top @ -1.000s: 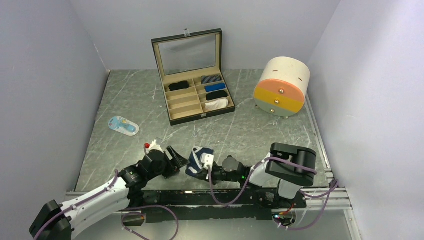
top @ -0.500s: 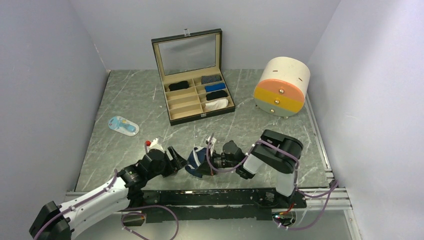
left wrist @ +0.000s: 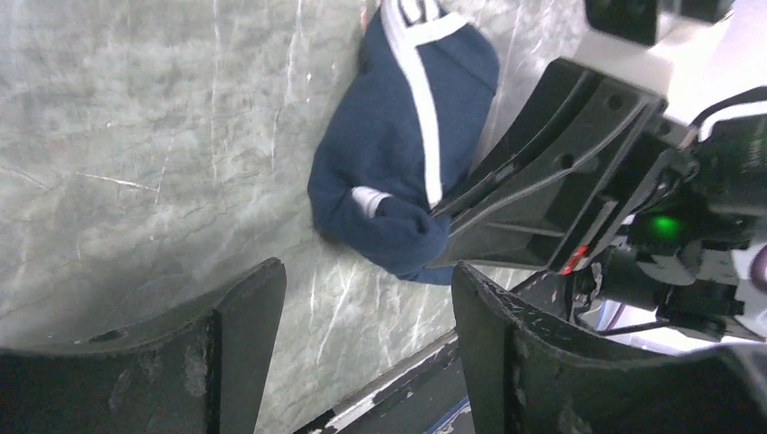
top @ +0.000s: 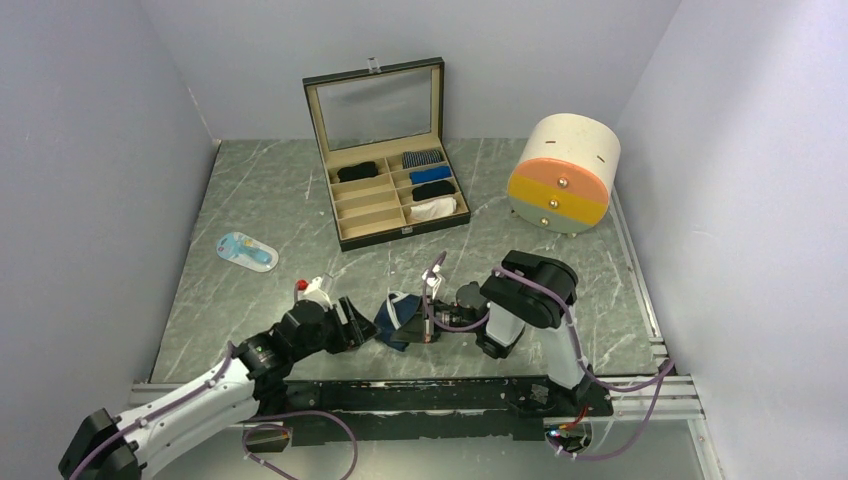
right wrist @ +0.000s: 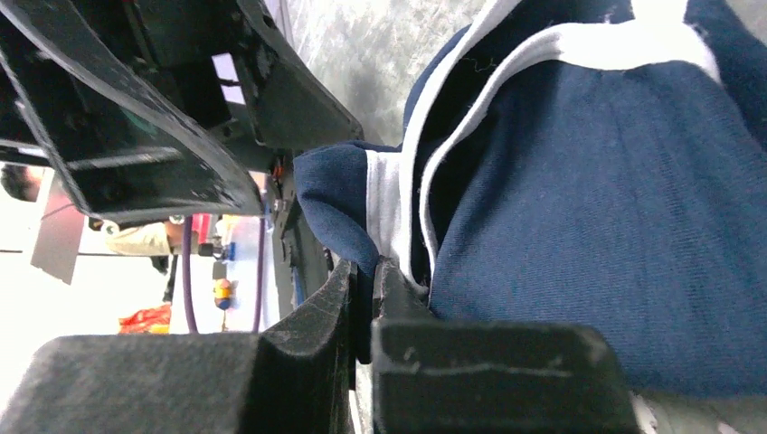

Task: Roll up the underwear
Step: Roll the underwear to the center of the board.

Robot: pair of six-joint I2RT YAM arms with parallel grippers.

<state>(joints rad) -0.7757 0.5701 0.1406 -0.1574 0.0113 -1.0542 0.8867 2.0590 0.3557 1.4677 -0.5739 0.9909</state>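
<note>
Navy underwear (top: 397,318) bunched at the near centre of the desk (top: 260,200), pinched by the right hand (top: 428,318).
The white-trimmed garment lies on the marbled surface. The right hand, at its 3 o'clock, is clamped narrow on a fold of its edge. The left hand (top: 358,322) sits just beside it at 9 o'clock, fingers spread wide, holding nothing. An open box (top: 385,215) stands well apart at 12 o'clock, and a round drawer unit (top: 563,172) at 2 o'clock.
</note>
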